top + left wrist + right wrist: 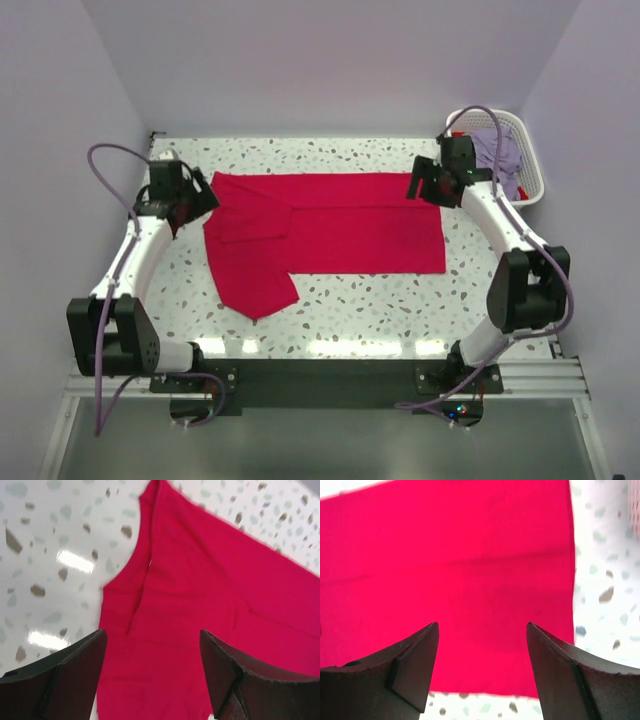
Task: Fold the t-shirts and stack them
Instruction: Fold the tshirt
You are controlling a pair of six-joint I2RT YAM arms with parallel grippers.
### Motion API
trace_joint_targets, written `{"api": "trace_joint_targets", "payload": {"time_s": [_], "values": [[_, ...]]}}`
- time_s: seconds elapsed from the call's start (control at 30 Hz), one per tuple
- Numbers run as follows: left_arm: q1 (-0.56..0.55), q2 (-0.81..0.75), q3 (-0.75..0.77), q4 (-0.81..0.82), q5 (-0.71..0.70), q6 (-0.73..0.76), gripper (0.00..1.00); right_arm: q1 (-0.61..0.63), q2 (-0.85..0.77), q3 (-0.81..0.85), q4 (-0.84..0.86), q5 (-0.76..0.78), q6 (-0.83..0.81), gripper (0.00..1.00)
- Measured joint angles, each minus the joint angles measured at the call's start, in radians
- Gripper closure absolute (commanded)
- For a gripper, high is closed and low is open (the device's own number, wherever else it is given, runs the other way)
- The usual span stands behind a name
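While the red t-shirt point(340, 230) lies spread across the middle of the speckled table point(400, 300), a fold line running along its length and one flap reaching toward the near left, both arms hang over its ends with nothing in their grip. The left hand point(192, 197) hovers above the shirt's left end and the right hand point(427, 180) above its far right corner, each with fingers spread wide and only flat cloth showing between them. The step in hand looks like the next fold of this shirt. Doing it well probably means lowering both hands together onto matching edges, pinching the cloth cleanly at each end, lifting just clear of the table and carrying it over level so the crease runs straight. The flap at the near left likely wants tucking in first, or the bundle will come out lopsided. In the white basket point(538, 185) at the far right corner a lavender shirt point(510, 160) is heaped, its lower part hidden by the basket wall; something red shows beside it. How many layers the red shirt's fold holds is hard to judge, and the left wrist view is slightly soft
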Motion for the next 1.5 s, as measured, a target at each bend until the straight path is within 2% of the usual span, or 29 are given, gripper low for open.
{"api": "trace_joint_targets", "payload": {"time_s": [0.1,0.2,0.23,0.33,0.53,0.73,0.9,1.0,1.03,1.07,1.23,1.5], "values": [[0.000,-0.116,-0.182,-0.003,0.003,0.000,0.27,0.027,-0.125,-0.143,0.004,-0.002,0.005,0.26],[0.003,-0.140,-0.330,-0.027,0.006,0.000,0.40,0.077,-0.219,-0.278,-0.013,-0.003,0.006,0.26],[0.008,-0.140,-0.369,-0.030,0.013,0.001,0.49,0.094,-0.244,-0.315,-0.018,-0.003,0.006,0.27],[0.038,-0.140,-0.442,-0.047,0.031,0.005,0.52,0.131,-0.313,-0.408,-0.024,-0.016,0.009,0.27],[0.076,-0.132,-0.453,-0.010,0.047,0.008,0.55,0.134,-0.435,-0.520,-0.027,-0.028,0.008,0.27],[0.077,-0.024,-0.449,0.021,0.079,0.012,0.63,0.134,-0.481,-0.585,-0.022,-0.029,0.012,0.27],[0.078,0.002,-0.444,0.034,0.083,0.013,0.77,0.134,-0.492,-0.610,-0.023,-0.023,0.017,0.28],[0.078,0.002,-0.444,0.036,0.084,0.013,0.88,0.134,-0.509,-0.615,-0.026,0.003,0.024,0.28],[0.078,0.002,-0.444,0.037,0.086,0.014,0.96,0.134,-0.513,-0.615,-0.027,0.021,0.027,0.29],[0.078,0.002,-0.446,0.038,0.088,0.016,0.99,0.133,-0.515,-0.615,-0.029,0.039,0.031,0.30],[0.078,0.001,-0.452,0.038,0.092,0.019,1.00,0.101,-0.515,-0.620,-0.055,0.123,0.065,0.34],[0.078,-0.004,-0.455,0.038,0.103,0.035,1.00,-0.034,-0.489,-0.651,-0.053,0.156,0.114,0.55]]}}
